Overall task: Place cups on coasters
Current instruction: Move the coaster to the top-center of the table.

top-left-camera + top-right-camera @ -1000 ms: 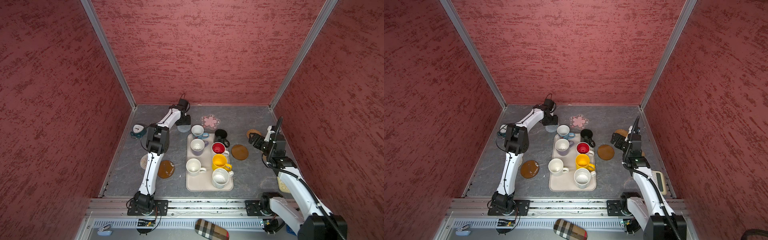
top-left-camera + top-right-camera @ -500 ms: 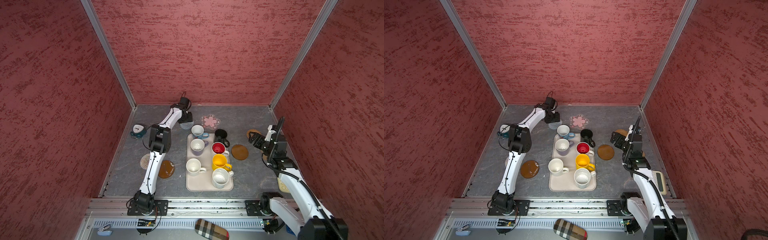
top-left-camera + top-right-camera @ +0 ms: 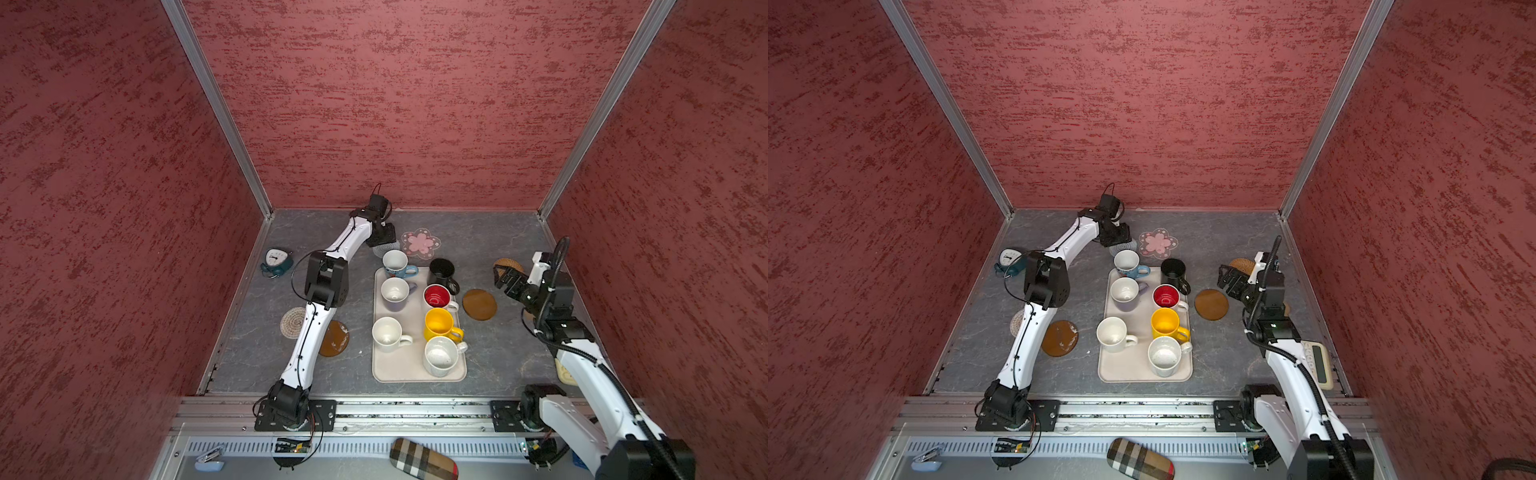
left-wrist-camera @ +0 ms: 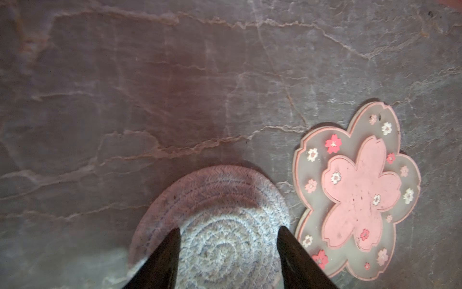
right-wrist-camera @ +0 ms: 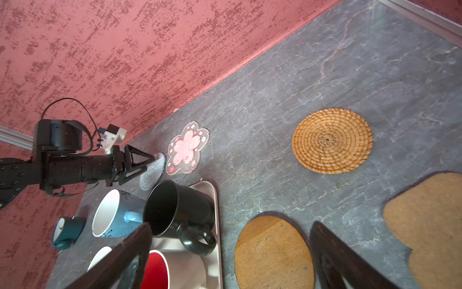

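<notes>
Two grippers checked, one empty. Your L gripper [image 4: 229, 229] hangs low over the pale spiral coaster [image 4: 212, 200], jaws apart, fingers straddling its middle, coaster pinched. Contact w/ it: yes. (Insp.)

And the R? (Op.)

Your R gripper [image 5: 231, 225] is spread wide w/ nothing betw. the fingers, above the table [image 5: 312, 75] nr a glossy brown disc [image 5: 272, 252]. Beyond that lies the wicker disc [image 5: 332, 140], w/ the tan scalloped mat [image 5: 430, 225] off to one side. All three bare. (Insp.)

Cups? (Op.)

None on a coaster. The pink flower coaster [image 4: 357, 195] lies just beside the spiral one, bare. Five cups stand upright on the beige tray [image 3: 415, 370]: lavender mug [image 3: 395, 293], red-inside mug [image 3: 436, 297], yellow mug [image 3: 438, 324], plain white mug [image 3: 386, 332], 2nd plain white mug [image 3: 440, 357]. The black mug [image 3: 442, 270] sits at the tray's far corner. The blue-base mug [image 3: 395, 264] is at the far edge, nr your L gripper; on or off the tray, can't tell. By your L arm [image 3: 307, 345]: 2nd spiral disc [image 3: 293, 322], partly hidden behind it, and 2nd brown disc [image 3: 334, 338], both bare. (Insp.)
</notes>
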{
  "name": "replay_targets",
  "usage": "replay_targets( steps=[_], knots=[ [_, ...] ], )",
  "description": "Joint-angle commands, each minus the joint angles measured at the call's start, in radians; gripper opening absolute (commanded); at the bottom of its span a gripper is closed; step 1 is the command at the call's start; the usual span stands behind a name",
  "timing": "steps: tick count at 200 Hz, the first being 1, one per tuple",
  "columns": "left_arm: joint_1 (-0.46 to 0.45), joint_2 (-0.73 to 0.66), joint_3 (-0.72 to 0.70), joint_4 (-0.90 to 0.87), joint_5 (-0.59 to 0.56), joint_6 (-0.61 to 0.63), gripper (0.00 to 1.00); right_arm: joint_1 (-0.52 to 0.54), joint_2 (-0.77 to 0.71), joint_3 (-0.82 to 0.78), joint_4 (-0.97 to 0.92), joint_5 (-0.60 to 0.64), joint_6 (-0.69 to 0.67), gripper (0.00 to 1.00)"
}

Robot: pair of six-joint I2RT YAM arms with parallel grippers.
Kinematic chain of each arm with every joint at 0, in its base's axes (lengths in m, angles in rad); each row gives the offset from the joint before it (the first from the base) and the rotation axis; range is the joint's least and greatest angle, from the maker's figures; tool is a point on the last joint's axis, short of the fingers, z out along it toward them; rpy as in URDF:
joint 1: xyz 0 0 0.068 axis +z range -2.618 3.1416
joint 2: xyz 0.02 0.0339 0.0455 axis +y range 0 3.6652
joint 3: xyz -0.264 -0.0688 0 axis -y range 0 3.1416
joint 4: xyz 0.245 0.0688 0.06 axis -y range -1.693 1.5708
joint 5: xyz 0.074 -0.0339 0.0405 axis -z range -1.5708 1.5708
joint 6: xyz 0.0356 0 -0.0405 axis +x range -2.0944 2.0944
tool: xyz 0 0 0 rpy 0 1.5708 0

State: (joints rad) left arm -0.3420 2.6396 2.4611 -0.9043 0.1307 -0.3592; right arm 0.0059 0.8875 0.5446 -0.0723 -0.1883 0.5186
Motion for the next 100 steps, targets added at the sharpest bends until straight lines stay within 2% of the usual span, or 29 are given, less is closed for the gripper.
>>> replay_targets(
  steps=[1, 40, 69, 100],
  knots=[
    [-0.003, 0.052, 0.009, -0.009, 0.023, -0.024, 0.62, 0.006, -0.016, -0.013, 0.04, -0.028, 0.018, 0.99],
    [0.001, 0.059, 0.024, 0.002, 0.044, -0.027, 0.65, 0.008, -0.016, -0.014, 0.043, -0.03, 0.018, 0.99],
    [0.001, 0.031, 0.024, 0.022, 0.063, -0.019, 0.76, 0.008, -0.014, -0.001, 0.03, -0.026, 0.017, 0.99],
    [0.01, -0.002, 0.038, 0.027, 0.056, -0.015, 0.77, 0.009, 0.013, 0.045, -0.031, -0.008, 0.013, 0.99]
  ],
)
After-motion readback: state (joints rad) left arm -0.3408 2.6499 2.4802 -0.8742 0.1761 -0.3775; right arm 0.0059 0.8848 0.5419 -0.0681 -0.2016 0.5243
